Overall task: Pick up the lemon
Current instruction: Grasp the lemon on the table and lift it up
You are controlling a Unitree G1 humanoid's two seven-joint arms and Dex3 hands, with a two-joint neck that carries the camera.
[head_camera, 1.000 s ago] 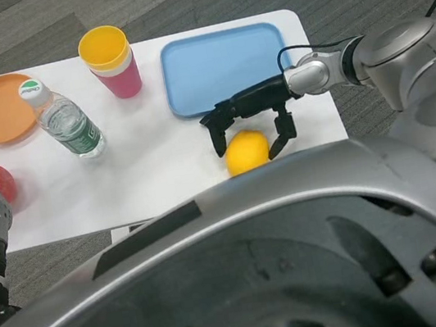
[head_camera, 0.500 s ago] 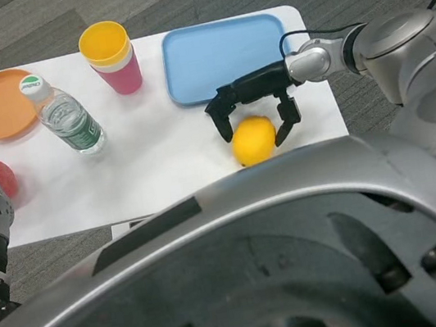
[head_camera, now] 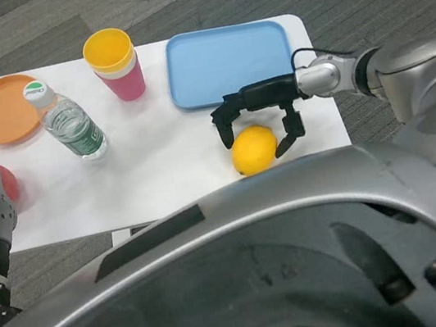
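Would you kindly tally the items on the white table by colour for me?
Yellow: 1, lemon
Blue: 1, tray
Orange: 1, plate
Red: 1, partly hidden object
Pink and yellow: 1, cup stack
Clear: 1, water bottle
Total: 6

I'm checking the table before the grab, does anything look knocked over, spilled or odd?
Nothing stands out. The water bottle and stacked cups stand upright, the blue tray and orange plate lie flat, and no spill shows. The lemon sits near the table's front edge, under the right robot hand.
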